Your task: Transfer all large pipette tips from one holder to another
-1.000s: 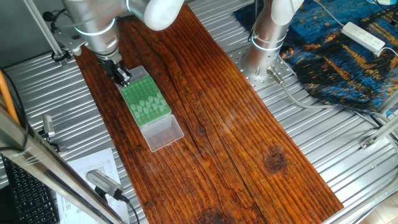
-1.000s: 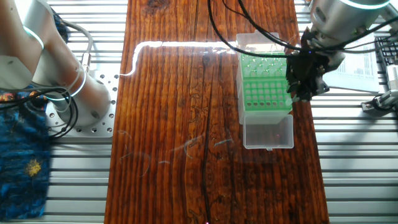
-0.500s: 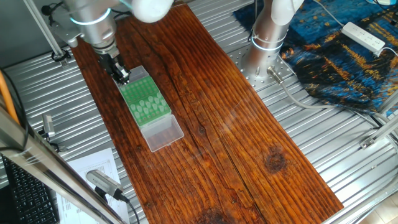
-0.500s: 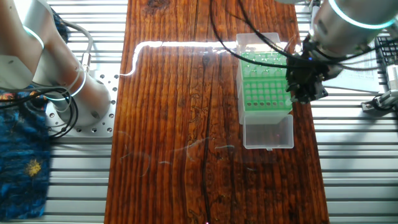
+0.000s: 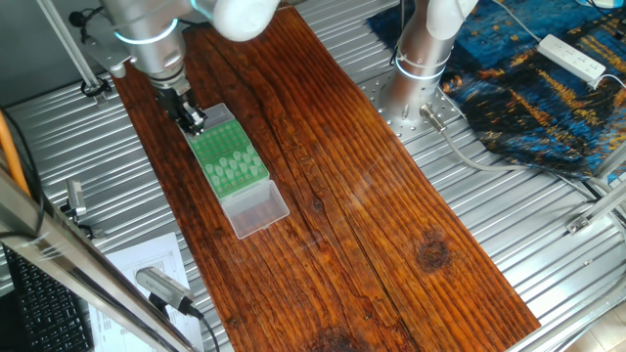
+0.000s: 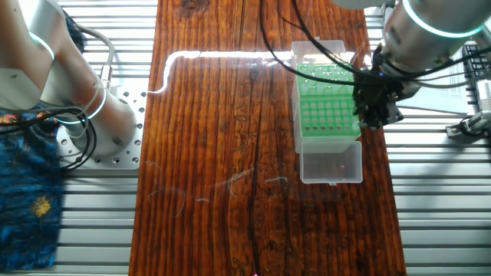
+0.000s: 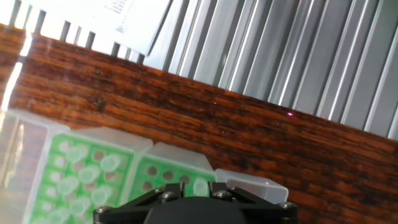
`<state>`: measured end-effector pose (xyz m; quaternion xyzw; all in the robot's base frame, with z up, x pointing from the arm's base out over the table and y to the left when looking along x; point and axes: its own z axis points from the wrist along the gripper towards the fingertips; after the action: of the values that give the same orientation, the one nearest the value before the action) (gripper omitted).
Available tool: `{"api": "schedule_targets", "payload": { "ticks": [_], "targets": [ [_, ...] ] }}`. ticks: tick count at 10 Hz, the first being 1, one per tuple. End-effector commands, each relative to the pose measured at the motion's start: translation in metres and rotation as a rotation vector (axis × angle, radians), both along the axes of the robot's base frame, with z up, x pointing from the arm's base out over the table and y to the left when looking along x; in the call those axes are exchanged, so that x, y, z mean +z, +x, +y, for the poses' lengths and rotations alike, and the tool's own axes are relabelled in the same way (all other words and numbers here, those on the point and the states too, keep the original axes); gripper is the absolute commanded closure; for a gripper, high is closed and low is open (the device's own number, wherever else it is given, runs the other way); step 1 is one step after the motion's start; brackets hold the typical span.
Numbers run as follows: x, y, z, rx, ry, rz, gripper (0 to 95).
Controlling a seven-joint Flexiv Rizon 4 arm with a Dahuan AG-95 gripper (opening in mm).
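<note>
- One fixed view: the gripper (image 5: 193,119) hung low over the far end of the green rack (image 5: 229,161), which sat in a clear box on the wooden board (image 5: 372,205). The large pipette tips (image 5: 235,170) stood as a pale cluster in the rack's nearer half, well short of the fingertips. The clear lid (image 5: 260,210) lay open at the near end, apparently with nothing in it. From here I could not tell whether the fingers were spread or pressed together.
- The other fixed view: the gripper (image 6: 374,115) sat at the rack's (image 6: 327,107) outer long edge, its dark body hiding the fingertips. Most holes near it looked bare; whitish tops showed towards the far end, though glare made them hard to count.
- Hand view: the gripper body filled the bottom edge, and the fingertips themselves were just in sight. Two green blocks lay side by side: the left holder (image 7: 74,180) carried many tips (image 7: 87,175), while the right holder (image 7: 171,177) showed mostly open holes and perhaps one tip.
- Judgement: the transfer looked barely begun, with nearly all tips left to move. Whether a tip was pinched at this moment, I could not tell.
</note>
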<state>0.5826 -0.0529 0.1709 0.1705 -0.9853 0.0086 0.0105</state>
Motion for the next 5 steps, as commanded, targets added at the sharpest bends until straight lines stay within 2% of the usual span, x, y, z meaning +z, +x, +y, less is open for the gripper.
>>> {"api": "schedule_targets", "payload": {
  "ticks": [1, 5],
  "targets": [
    [-0.0023, 0.0026, -0.0005, -0.004, 0.011, 0.002, 76.0],
    [-0.0088, 0.0054, -0.0004, -0.007, 0.009, 0.000, 76.0]
  ]
}}
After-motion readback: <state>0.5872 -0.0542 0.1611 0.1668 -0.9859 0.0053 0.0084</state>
